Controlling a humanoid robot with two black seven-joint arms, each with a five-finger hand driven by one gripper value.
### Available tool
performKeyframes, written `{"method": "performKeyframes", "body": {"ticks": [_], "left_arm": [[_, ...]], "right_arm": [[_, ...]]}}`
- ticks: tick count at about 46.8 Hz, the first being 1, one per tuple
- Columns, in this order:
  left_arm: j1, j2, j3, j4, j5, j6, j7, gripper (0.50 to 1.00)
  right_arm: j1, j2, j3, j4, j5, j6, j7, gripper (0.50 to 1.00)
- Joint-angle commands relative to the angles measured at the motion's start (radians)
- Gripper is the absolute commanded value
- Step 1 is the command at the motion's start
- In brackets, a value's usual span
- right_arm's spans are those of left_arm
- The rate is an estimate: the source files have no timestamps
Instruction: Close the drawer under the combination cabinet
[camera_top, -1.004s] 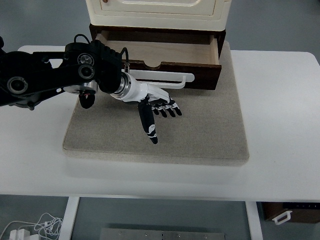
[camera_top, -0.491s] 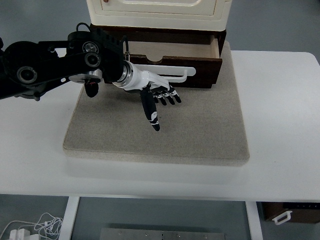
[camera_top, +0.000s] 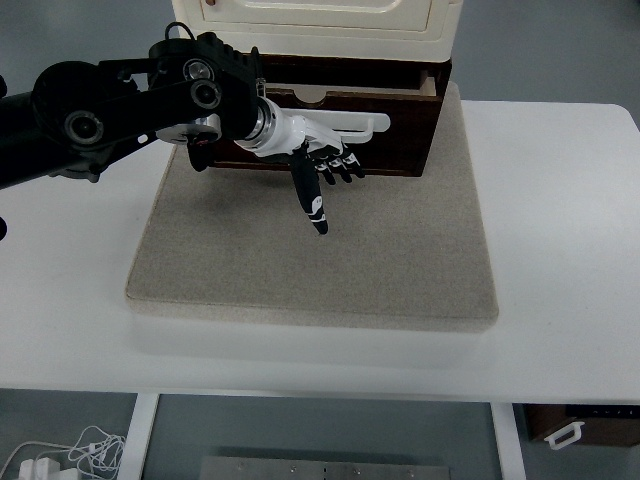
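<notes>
My arm (camera_top: 110, 115) covers the drawer's (camera_top: 330, 135) left end. My left hand (camera_top: 310, 165) is open, holding nothing, fingers flat against the drawer front at upper centre; the drawer sits nearly shut under the cream cabinet (camera_top: 320, 25).

We see a left arm (camera_top: 110, 115) of bulky black links, with round silver-centred joint caps and a thin black cable looping above. A shiny metal wrist ring meets the left hand (camera_top: 310, 160), whose back is white and whose fingers (camera_top: 312, 195) are black with small white patches.
</notes>
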Motion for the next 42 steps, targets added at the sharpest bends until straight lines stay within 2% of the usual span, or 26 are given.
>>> {"method": "performKeyframes", "body": {"ticks": [1, 42], "left_arm": [[-0.005, -0.008, 0.0, 0.02, 0.0, 0.0, 0.0, 1.0], [-0.008, -0.01, -0.017, 0.14, 0.008, 0.008, -0.011, 1.0]], "right_arm": [[0.0, 0.0, 0.0, 0.0, 0.0, 0.0, 0.0, 0.952], [0.0, 0.0, 0.0, 0.0, 0.0, 0.0, 0.0, 0.952]]}}
